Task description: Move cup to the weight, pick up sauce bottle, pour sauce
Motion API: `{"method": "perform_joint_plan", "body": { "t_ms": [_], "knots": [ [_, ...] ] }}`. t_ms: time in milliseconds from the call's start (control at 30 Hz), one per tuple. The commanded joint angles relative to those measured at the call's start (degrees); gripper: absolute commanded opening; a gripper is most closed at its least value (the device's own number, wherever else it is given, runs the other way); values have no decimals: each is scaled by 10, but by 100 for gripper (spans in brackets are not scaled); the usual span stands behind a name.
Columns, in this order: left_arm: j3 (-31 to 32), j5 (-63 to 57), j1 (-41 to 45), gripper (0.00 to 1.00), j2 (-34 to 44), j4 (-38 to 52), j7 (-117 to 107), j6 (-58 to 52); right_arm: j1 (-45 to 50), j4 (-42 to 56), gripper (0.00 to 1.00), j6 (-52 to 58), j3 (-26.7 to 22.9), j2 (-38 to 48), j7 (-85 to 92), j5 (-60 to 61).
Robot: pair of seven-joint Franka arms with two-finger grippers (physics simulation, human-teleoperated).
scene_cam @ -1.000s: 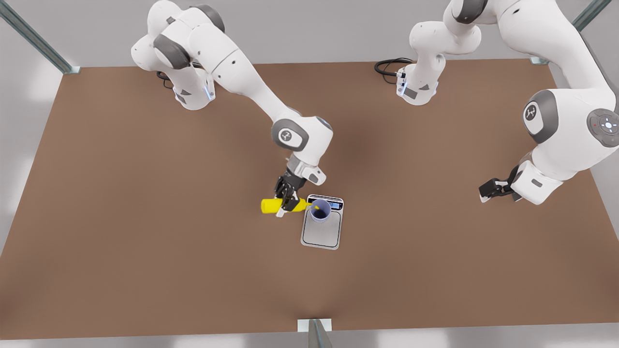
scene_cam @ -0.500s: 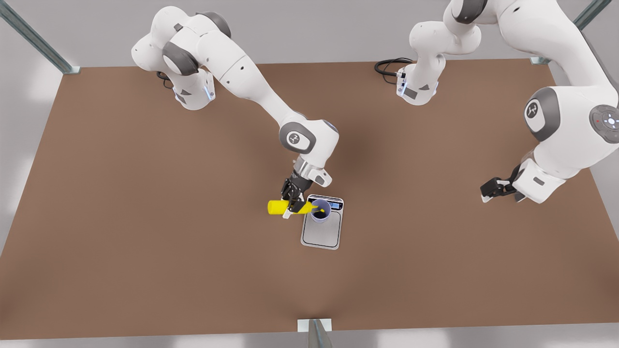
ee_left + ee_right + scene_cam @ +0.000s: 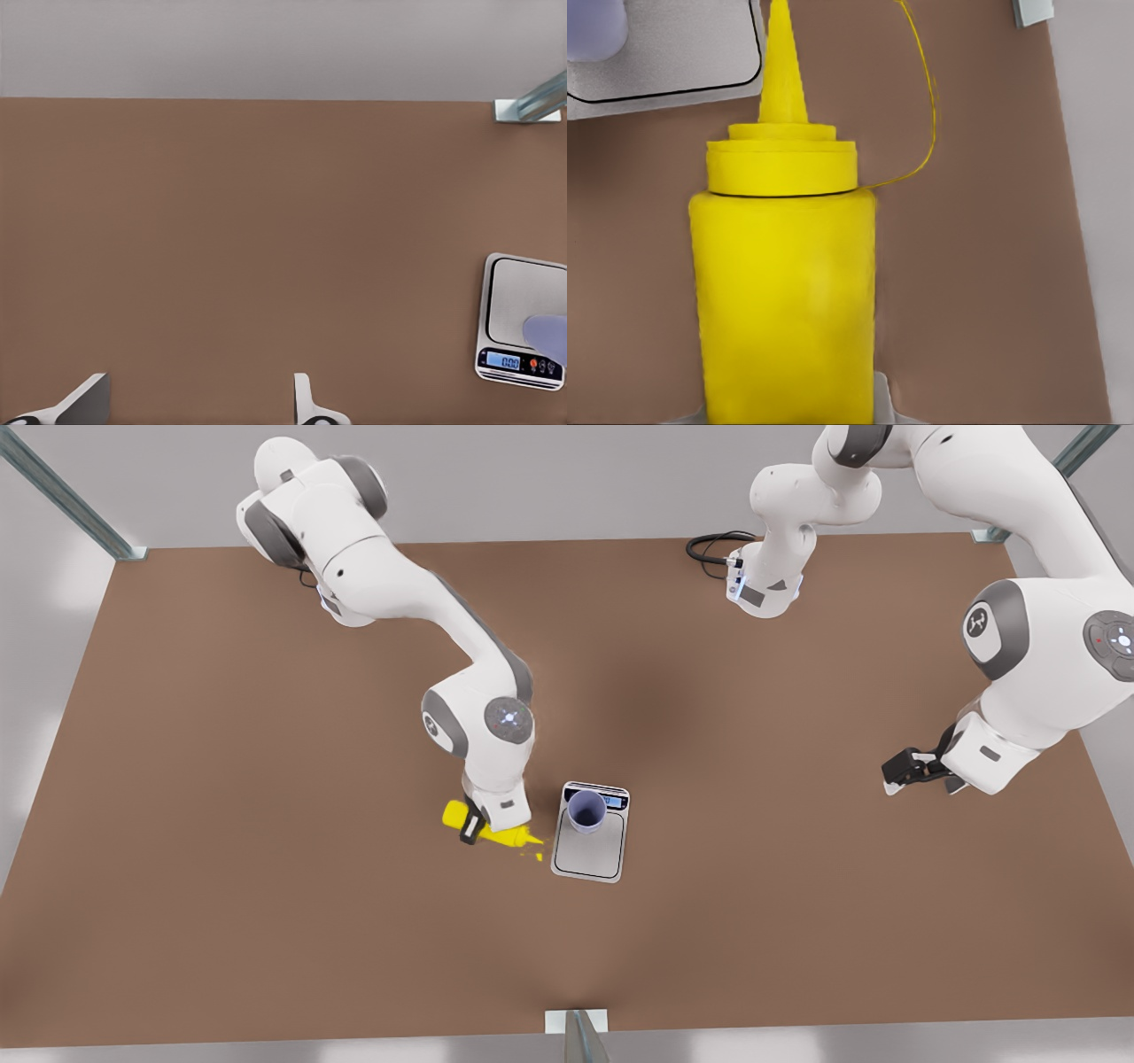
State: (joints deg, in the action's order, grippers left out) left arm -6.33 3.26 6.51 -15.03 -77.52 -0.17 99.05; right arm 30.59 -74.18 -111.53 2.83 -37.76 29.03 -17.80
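The yellow sauce bottle (image 3: 508, 836) lies nearly level just above the table, its nozzle pointing at the weight (image 3: 591, 854). My right gripper (image 3: 474, 828) is shut on its body (image 3: 784, 292), at the front view's left of the scale. The bottle's yellow cap is beside the scale, and a thin strap (image 3: 928, 106) trails from the bottle's neck. The lavender cup (image 3: 586, 810) stands upright on the scale by its display. My left gripper (image 3: 897, 772) waits open at the front view's far right, fingers wide (image 3: 197, 403), with the scale (image 3: 518, 305) and cup (image 3: 547, 335) off to the side.
The brown table (image 3: 266, 868) spreads wide around the scale. A black cable (image 3: 713, 545) lies at the back by an arm base. Metal frame posts stand at the corners (image 3: 62, 491) and at the front edge (image 3: 578, 1035).
The right arm swung the bottle away from the cup, toward the front view's left and down near the table. Its wrist turned over.
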Motion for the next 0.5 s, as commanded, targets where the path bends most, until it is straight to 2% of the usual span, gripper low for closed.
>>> {"method": "perform_joint_plan", "body": {
  "t_ms": [0, 133, 267, 467],
  "knots": [
    [0, 0, 0, 100, 0, 0, 0, 0, -10, 0, 60, 0, 0, 3, 17, 14],
    [0, 0, 0, 100, 0, 0, 1, 0, -125, -6, 60, -2, -1, 23, 358, 182],
    [0, 0, 0, 100, 0, 0, 1, 0, -246, -39, 60, 10, -2, 23, 627, 355],
    [0, 0, 1, 100, -1, 0, 1, 1, -295, -93, 60, 69, -2, 8, 800, 577]
  ]
}}
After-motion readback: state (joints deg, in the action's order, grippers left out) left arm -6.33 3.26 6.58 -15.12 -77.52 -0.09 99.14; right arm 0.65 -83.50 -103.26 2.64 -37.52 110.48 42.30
